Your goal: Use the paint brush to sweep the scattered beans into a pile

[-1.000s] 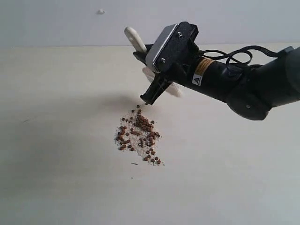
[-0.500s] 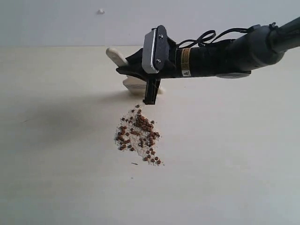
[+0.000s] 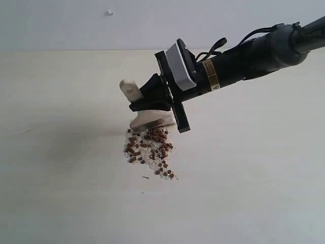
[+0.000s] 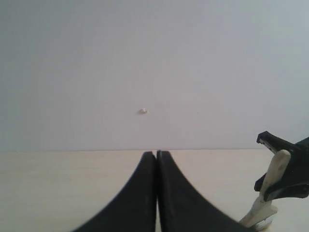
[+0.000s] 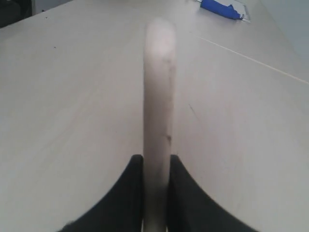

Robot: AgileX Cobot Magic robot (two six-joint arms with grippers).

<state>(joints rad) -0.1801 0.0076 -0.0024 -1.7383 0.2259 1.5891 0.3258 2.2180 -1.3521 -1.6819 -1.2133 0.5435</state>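
Observation:
The paint brush [image 3: 148,121] is held in my right gripper [image 3: 144,104], which is shut on its pale wooden handle [image 5: 158,96]. The off-white bristles rest on the table at the far edge of the pile [image 3: 149,146] of reddish-brown beans and whitish grains. A few loose beans [image 3: 165,173] trail off the pile's near right side. The left wrist view shows the brush [image 4: 273,176] at its right edge, with the black right gripper [image 4: 286,170] clamped on it. My left gripper [image 4: 157,153] is shut with nothing in it and does not appear in the exterior view.
The pale table [image 3: 61,193] ends at a grey wall with a small white speck [image 3: 109,12]. The right arm [image 3: 254,53] reaches in from the upper right. A blue object [image 5: 222,7] lies near a far table edge in the right wrist view.
The right gripper has rolled and dropped, bringing the bristles from above the table down against the pile's far edge. The far stray beans are now pushed up against the pile.

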